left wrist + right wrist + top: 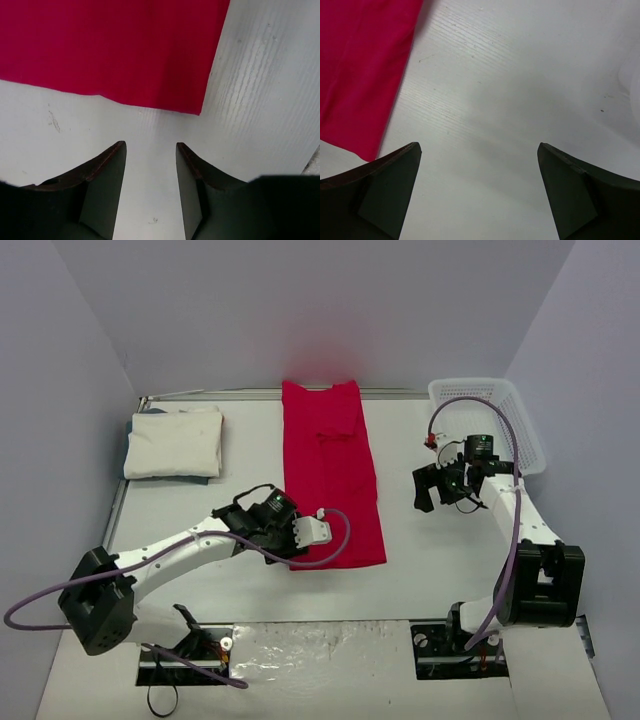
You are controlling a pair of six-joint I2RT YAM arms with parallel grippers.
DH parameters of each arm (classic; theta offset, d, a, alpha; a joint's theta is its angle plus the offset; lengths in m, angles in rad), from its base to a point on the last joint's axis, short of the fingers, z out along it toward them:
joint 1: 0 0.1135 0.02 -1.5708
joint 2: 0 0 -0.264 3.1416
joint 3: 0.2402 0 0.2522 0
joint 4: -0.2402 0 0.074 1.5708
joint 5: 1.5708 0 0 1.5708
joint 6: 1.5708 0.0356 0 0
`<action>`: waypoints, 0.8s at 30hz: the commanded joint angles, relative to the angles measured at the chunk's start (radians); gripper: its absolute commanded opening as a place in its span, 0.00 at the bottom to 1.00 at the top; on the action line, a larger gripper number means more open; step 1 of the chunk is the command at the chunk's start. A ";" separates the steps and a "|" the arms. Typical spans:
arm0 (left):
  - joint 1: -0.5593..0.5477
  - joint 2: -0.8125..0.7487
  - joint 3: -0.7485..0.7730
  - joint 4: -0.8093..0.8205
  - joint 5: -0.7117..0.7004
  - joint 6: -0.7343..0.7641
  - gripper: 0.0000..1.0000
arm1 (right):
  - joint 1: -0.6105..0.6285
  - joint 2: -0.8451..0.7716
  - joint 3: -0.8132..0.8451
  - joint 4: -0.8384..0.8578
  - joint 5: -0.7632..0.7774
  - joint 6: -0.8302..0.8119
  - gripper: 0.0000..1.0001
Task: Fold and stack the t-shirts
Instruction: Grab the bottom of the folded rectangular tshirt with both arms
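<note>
The red t-shirt lies on the table as a long narrow strip running from the back wall toward me. The white t-shirt sits as a folded rectangle at the back left. My left gripper hovers low at the strip's near left corner. In the left wrist view, the left gripper is open over bare table, just short of the red cloth. My right gripper hangs to the right of the strip. Through the right wrist camera, the right gripper is wide open and empty, with red cloth at the left.
A white mesh basket stands at the back right, just behind the right arm. Purple cables loop off both arms. Grey walls close the table on three sides.
</note>
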 commanded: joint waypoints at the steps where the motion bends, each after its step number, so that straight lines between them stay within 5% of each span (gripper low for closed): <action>1: -0.033 0.015 0.007 0.042 -0.035 -0.004 0.43 | -0.013 0.018 0.029 -0.020 0.000 0.009 0.98; 24: -0.151 0.184 -0.010 0.094 -0.044 0.007 0.40 | -0.016 0.065 0.026 -0.008 0.080 -0.005 1.00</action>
